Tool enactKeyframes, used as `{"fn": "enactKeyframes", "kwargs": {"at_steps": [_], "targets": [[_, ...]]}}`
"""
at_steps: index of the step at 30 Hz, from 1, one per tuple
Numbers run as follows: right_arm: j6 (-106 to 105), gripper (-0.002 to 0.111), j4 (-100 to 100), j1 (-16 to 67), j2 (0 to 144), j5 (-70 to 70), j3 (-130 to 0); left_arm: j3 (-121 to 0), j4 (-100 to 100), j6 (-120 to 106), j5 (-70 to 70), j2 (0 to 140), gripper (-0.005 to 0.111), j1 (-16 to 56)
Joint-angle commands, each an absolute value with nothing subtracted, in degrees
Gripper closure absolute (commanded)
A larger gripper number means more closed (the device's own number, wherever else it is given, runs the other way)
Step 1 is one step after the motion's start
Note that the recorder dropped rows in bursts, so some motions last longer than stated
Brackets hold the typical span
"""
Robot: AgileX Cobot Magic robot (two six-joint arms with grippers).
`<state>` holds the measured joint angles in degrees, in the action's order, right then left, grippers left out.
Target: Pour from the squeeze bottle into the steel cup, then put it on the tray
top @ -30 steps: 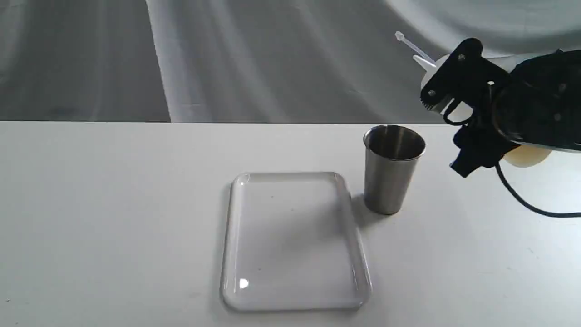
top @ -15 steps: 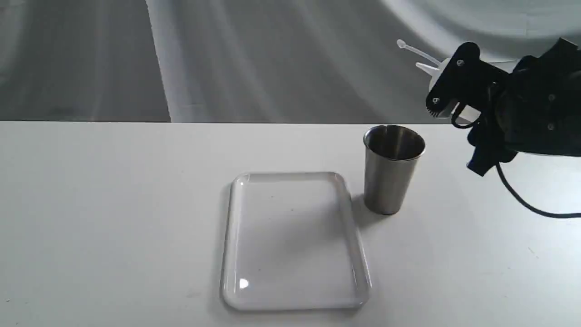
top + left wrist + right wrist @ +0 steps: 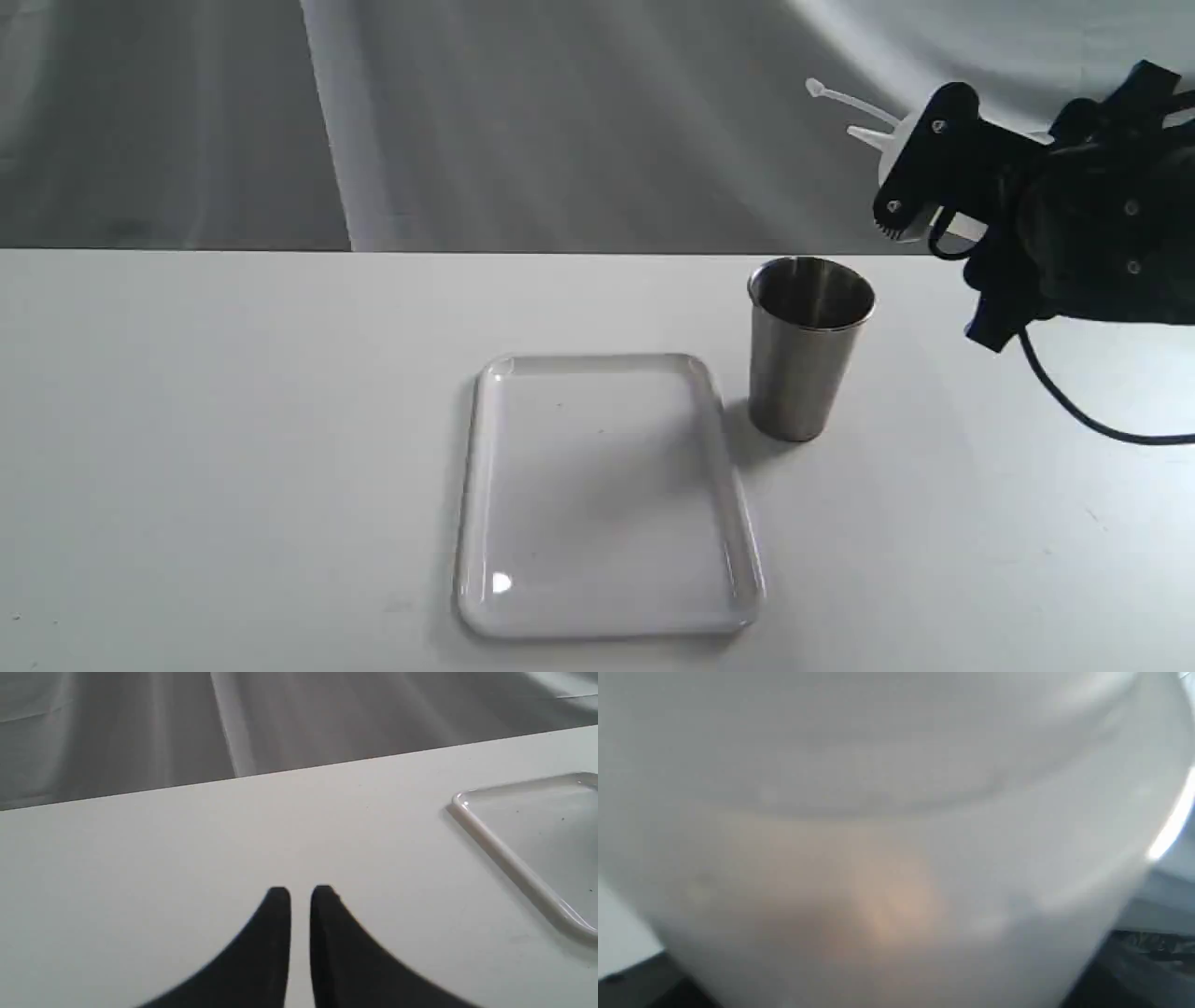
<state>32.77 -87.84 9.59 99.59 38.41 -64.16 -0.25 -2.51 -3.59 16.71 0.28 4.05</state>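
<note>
Right jaws, clamped on the squeeze bottle point(image 3: 896, 858), whose translucent wall fills the right wrist view with an amber tint low in its body (the contact itself is out of focus there). In the exterior view a black finger point(image 3: 920, 173) crosses the front of the bottle point(image 3: 889, 149), which is held in the air at the right of the scene, tilted so that the thin nozzle point(image 3: 864, 136) and the tethered cap point(image 3: 817, 88) point up and towards the left. The nozzle tip lies higher than the steel cup point(image 3: 808, 355) and over the right part of its rim as seen from this camera. The cup stands upright on the white worktop point(image 3: 233, 420), just beside the far right corner of the tray point(image 3: 470, 485), with a narrow strip of worktop between them. The tray lies flat near the middle of the worktop. A black cable point(image 3: 1064, 401) hangs from the right arm. Left jaws, drawn almost together: the two dark fingers point(image 3: 278, 933) leave a thin slit with nothing in it, well above bare worktop, and the corner of the tray's rim point(image 3: 509, 861) lies well off to one side. A grey draped backdrop point(image 3: 467, 121) closes the scene.
</note>
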Motion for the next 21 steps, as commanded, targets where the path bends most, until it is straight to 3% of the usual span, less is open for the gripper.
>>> {"fn": "enactKeyframes", "kwargs": {"at_steps": [1, 21], "targets": [[33.44, 0.059, -90.60, 9.14, 101.09, 39.72, -64.12, 0.00, -2.54, -3.49, 16.34, 0.00, 0.098, 4.23], [32.97, 0.059, -96.04, 9.14, 109.36, 47.54, -71.14, 0.00, -2.54, -3.49, 16.34, 0.00, 0.098, 4.23]]}}
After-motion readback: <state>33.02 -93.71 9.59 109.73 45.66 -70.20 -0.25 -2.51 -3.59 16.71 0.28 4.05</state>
